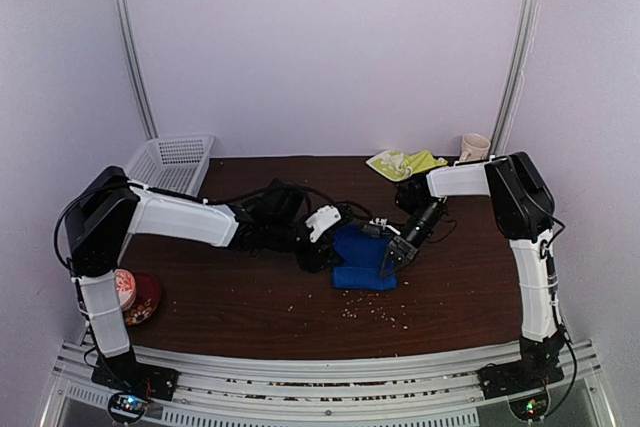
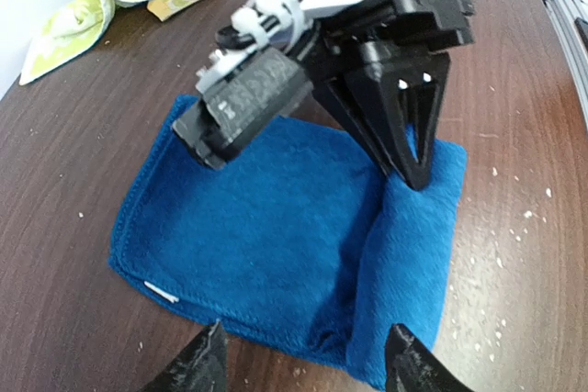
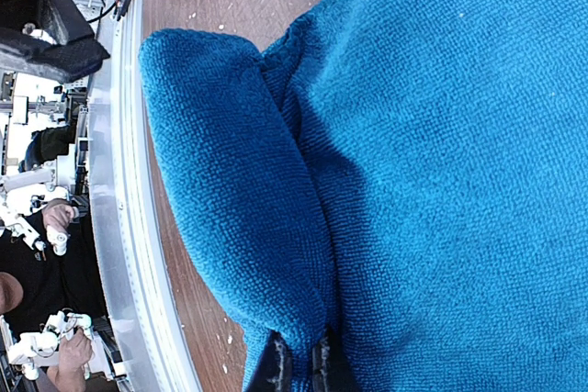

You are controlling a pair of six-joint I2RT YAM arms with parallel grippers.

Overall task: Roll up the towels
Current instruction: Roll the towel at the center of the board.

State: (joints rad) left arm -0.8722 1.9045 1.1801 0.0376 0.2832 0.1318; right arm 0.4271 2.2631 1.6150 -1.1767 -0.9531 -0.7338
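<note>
The right gripper point(image 2: 415, 170) has its jaws pinched together on the rolled edge of the blue towel point(image 2: 266, 245), at one end of that roll. The left gripper point(image 2: 308, 366) hangs with its jaws apart, gripping nothing, just over the towel's opposite edge. The blue towel lies mid-worktop between the two arms, mostly flat, with one side turned up into a thick roll. The yellow-green towel point(image 1: 405, 162) lies crumpled at the back of the worktop point(image 1: 250, 297), well apart from the blue one. Beside it, at the back right corner, stands a pale cup point(image 1: 475, 147); its inside cannot be seen. A white slatted basket point(image 1: 170, 162) sits at the back left corner. Near the left arm's base a red bowl point(image 1: 140, 297) holds something pale, too small to tell what. Pale crumbs point(image 1: 375, 312) dot the dark wood in front of the blue towel. Plain pale walls point(image 1: 320, 47) close in the back and sides.
</note>
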